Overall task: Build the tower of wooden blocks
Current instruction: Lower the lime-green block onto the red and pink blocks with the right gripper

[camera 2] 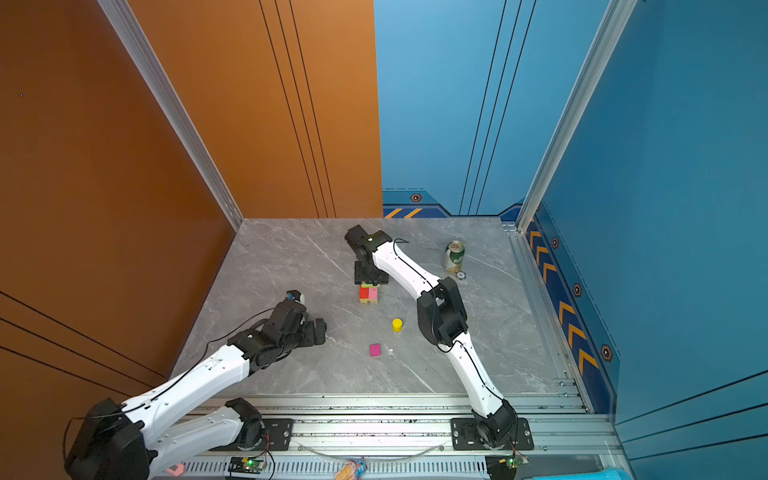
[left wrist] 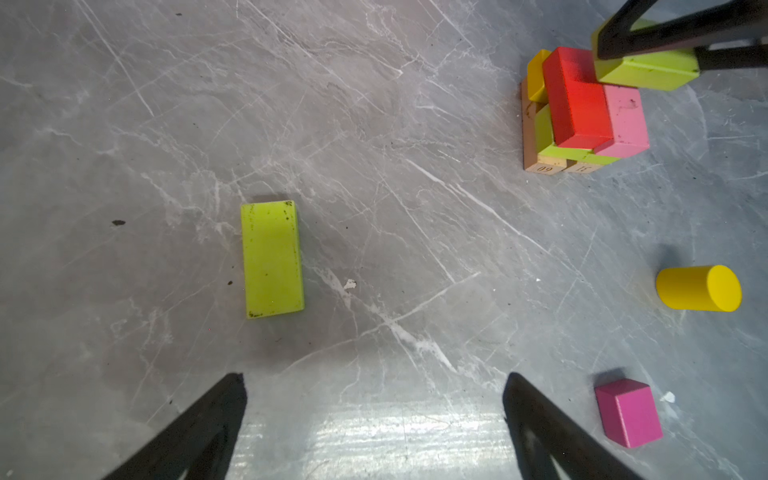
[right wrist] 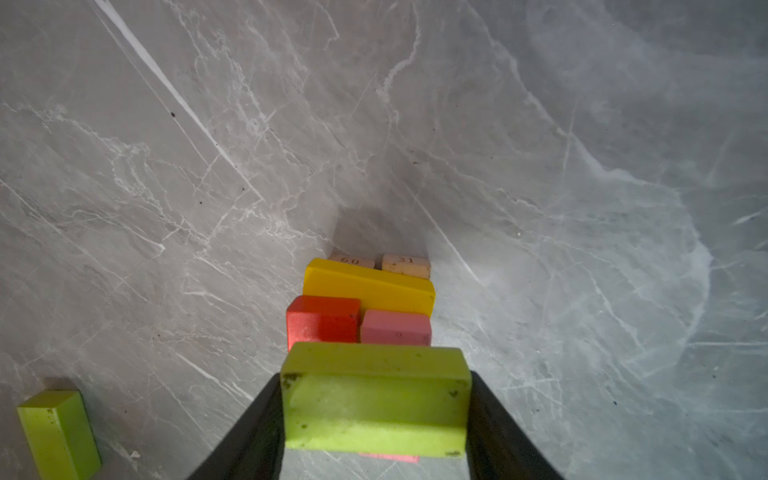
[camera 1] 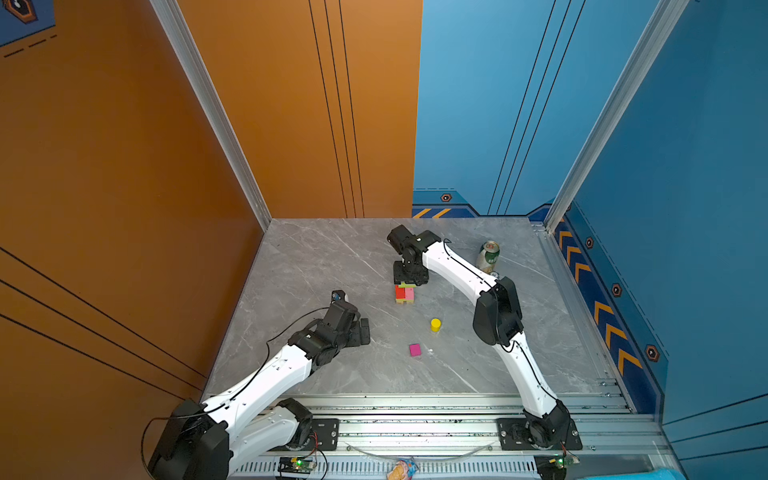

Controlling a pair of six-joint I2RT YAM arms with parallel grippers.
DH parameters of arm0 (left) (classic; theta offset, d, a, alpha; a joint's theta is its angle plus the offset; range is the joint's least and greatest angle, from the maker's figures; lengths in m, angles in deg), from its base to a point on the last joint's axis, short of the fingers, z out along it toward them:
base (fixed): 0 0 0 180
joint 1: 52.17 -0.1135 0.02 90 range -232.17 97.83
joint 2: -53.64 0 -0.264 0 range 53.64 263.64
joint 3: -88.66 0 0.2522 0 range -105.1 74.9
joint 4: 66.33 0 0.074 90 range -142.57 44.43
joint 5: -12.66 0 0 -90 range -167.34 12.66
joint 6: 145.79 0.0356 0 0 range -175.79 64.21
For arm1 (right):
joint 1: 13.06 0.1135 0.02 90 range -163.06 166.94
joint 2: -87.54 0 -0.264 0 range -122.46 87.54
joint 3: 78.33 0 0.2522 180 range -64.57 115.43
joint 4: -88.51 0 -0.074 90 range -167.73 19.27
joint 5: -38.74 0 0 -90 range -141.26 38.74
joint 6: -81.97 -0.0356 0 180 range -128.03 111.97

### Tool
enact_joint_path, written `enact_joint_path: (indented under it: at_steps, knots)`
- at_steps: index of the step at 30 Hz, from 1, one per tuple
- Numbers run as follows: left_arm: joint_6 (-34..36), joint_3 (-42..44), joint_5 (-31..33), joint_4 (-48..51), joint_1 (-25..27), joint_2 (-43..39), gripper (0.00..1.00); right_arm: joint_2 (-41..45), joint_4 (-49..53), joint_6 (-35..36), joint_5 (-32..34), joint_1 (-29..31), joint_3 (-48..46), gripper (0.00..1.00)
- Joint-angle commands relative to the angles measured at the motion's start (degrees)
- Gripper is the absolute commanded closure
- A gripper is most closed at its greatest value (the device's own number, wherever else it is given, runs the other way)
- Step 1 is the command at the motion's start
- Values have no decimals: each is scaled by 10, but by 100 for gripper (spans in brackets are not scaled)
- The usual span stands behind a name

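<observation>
Right wrist view shows you the right pincer [right wrist: 374,380] grasping a lime-green block [right wrist: 376,409] over the tower [right wrist: 365,286] near the middle of the surface [right wrist: 582,166], while your left pincer [left wrist: 374,377] stands released near a loose lime-green slab [left wrist: 272,259].

A grey marble-patterned counter [camera 1: 316,266] sits between a glossy orange wall panel [camera 1: 104,166] and blue wall panels [camera 1: 685,145] with orange chevrons. Silver aluminium rails [camera 1: 415,424] edge its front, reflecting light.

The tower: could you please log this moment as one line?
right gripper: shut on lime-green block, at tower top | left gripper: open, empty
</observation>
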Motion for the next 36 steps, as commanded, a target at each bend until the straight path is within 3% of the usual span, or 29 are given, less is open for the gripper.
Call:
enact_joint_path:
  at_steps: [1,20,28,36]
  knots:
    - [4,1,-12,-5,-9,0,2,-16,21,7,-9,6,18,45]
    - [5,2,-14,-2,-11,-5,2,-30,24,6,-11,7,33,42]
    - [4,2,-14,-2,-12,-6,2,-33,23,9,-15,6,39,31]
    - [3,0,-12,-1,-15,-4,2,-33,23,9,-13,6,42,34]
